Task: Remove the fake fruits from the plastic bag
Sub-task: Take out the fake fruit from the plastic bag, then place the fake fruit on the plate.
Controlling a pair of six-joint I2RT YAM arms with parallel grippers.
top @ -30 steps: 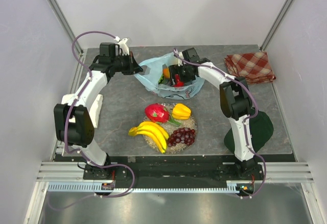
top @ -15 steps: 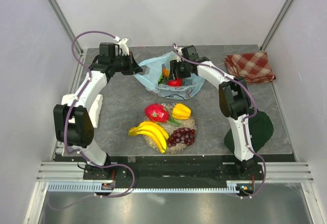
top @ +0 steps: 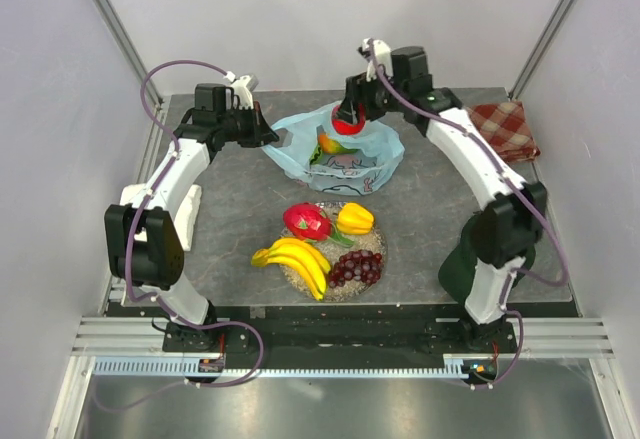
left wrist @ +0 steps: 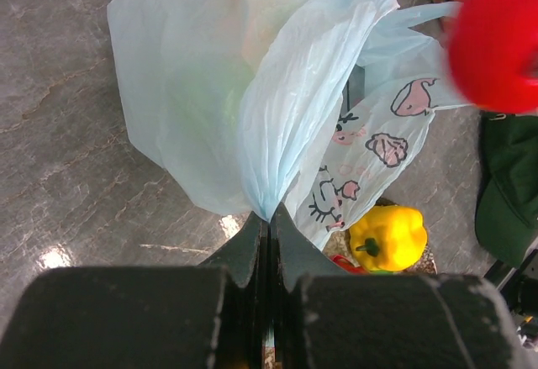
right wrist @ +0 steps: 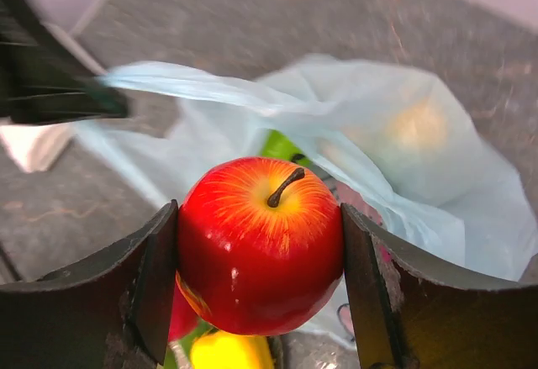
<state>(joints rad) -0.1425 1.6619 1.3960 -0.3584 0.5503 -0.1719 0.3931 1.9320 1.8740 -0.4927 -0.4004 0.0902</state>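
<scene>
1. Left gripper (left wrist: 267, 218) is pinched shut on the plastic bag (top: 350, 167) rim, far left of centre.
2. Right gripper (top: 348, 117) grips the red apple (right wrist: 261, 255) above the bag. Step: extraction.
3. Next: carry apple near to plate (top: 372, 243), release. Mango (top: 325, 144) left in bag.

Top camera sits high behind the arm bases, looking down and forward, far enough back to take in the whole table (top: 240, 209). Left wrist camera is in close, peering along the left gripper (left wrist: 269, 218) at the plastic bag (left wrist: 235, 92). Right wrist camera is closer yet, looking down past the right gripper (right wrist: 259, 218). All three views share that bag and the red apple (right wrist: 261, 251).
</scene>
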